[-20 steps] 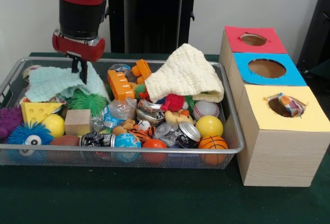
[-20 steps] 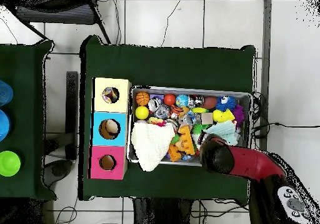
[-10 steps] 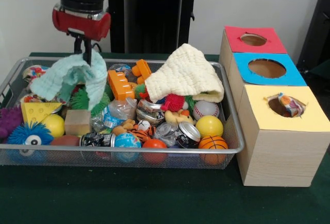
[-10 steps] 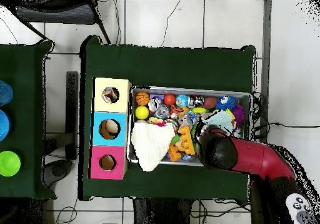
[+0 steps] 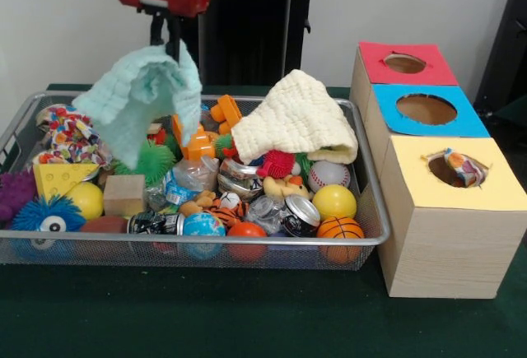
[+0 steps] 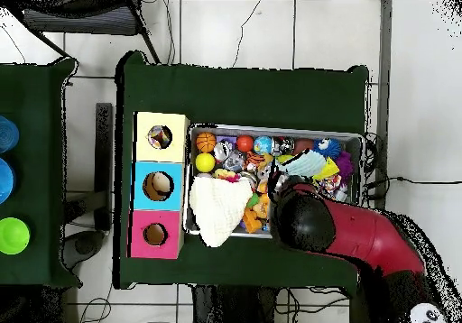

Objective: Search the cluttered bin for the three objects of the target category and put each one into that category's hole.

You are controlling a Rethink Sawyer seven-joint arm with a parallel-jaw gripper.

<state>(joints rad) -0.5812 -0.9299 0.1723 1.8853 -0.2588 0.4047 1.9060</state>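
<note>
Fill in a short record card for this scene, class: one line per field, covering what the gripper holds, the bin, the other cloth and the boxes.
gripper: the gripper is shut on the mint cloth, raised above the wire bin
mint cloth: hangs free over the bin's clutter
cream cloth: the cream cloth lies draped over toys in the bin
bin contents: balls, cans, blocks and fuzzy toys
yellow box: a crumpled item shows in the hole of the yellow box
blue box: hole looks empty
red box: hole looks empty
</note>
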